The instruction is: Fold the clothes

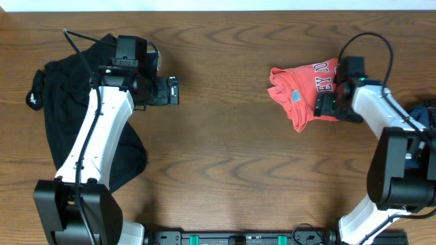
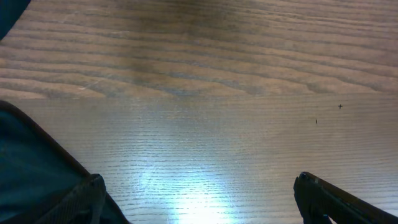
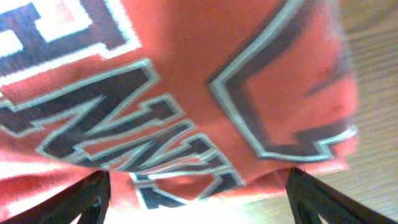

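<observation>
A crumpled red T-shirt (image 1: 300, 87) with dark lettering lies on the table at the right. My right gripper (image 1: 325, 103) is open at the shirt's right edge; in the right wrist view the red shirt (image 3: 186, 93) fills the frame between the spread fingers (image 3: 198, 193). A black garment (image 1: 58, 109) lies spread at the far left under the left arm. My left gripper (image 1: 176, 90) is open and empty over bare wood, right of the black garment. In the left wrist view its fingers (image 2: 199, 199) are wide apart, with the black garment's (image 2: 31, 174) edge at the lower left.
A dark blue cloth (image 1: 426, 116) shows at the right edge of the table behind the right arm. Bare wood table (image 1: 225, 136) lies between the two garments.
</observation>
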